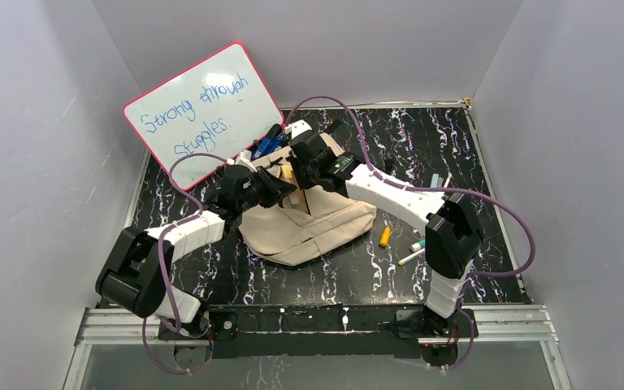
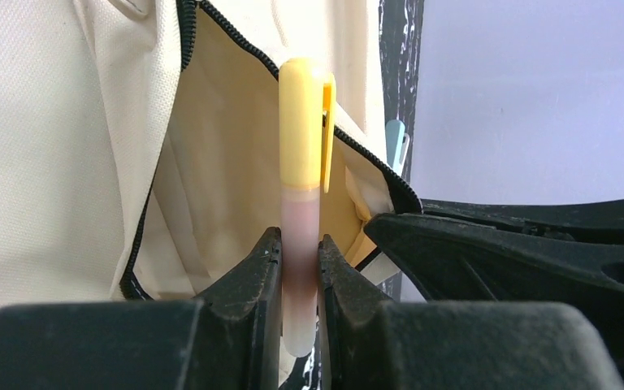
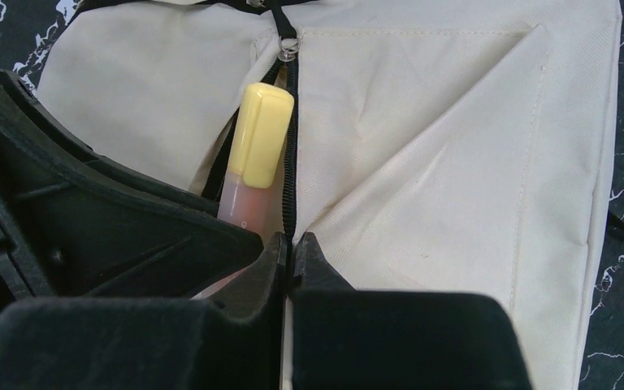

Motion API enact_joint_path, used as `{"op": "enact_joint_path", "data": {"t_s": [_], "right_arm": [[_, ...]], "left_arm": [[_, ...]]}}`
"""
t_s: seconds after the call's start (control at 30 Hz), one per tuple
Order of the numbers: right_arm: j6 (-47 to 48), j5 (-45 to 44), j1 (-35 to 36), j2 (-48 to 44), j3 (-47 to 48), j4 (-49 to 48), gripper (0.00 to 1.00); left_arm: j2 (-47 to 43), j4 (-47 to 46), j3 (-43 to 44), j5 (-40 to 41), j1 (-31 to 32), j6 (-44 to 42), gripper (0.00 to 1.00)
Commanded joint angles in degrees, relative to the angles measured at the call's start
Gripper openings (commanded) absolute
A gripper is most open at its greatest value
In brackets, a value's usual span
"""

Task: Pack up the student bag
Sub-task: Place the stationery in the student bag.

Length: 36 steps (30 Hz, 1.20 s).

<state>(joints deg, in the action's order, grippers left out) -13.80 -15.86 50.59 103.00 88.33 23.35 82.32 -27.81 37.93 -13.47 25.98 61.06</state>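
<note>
Left gripper (image 2: pixel 299 248) clamps a yellow-capped marker (image 2: pixel 302 122) at the student bag (image 3: pixel 439 138) zip opening. Right gripper (image 3: pixel 292 248) pinched closed on the opening's edge.

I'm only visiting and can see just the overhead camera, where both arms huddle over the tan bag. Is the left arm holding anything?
Observer: Yes. The left wrist view shows the left gripper clamped on a highlighter with a yellow cap.
Operator: Which way is it pointing?
Observer: Cap first, towards an unzipped pocket of the student bag.
Operator: And the right arm?
Observer: Its wrist view shows the right gripper shut. It seems to be pinching the fabric beside that pocket's zipper.
</note>
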Motion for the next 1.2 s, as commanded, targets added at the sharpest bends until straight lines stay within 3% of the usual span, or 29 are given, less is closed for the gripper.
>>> {"op": "enact_joint_path", "data": {"t_s": [0.0,0.43,0.63,0.9,1.17], "right_arm": [[-1.21,1.28,0.08,-3.68,2.90,-7.09,0.00],[-1.61,2.23,0.04,-4.23,1.94,-7.86,0.00],[-2.26,3.21,0.05,-5.12,0.68,-8.36,0.00],[-2.66,2.85,0.04,-6.50,-0.96,-8.49,0.00],[-2.95,0.52,-0.39,-8.71,-3.60,-8.99,0.00]], "left_arm": [[0.03,0.21,-0.21,2.17,1.44,4.04,0.00],[5.31,1.03,2.32,3.79,7.42,7.03,0.00],[11.03,-10.39,3.79,-0.96,7.42,6.63,0.00],[19.17,-16.55,10.05,-6.28,7.33,3.30,0.00],[16.73,-12.89,8.52,-5.07,6.91,1.32,0.37]]}}
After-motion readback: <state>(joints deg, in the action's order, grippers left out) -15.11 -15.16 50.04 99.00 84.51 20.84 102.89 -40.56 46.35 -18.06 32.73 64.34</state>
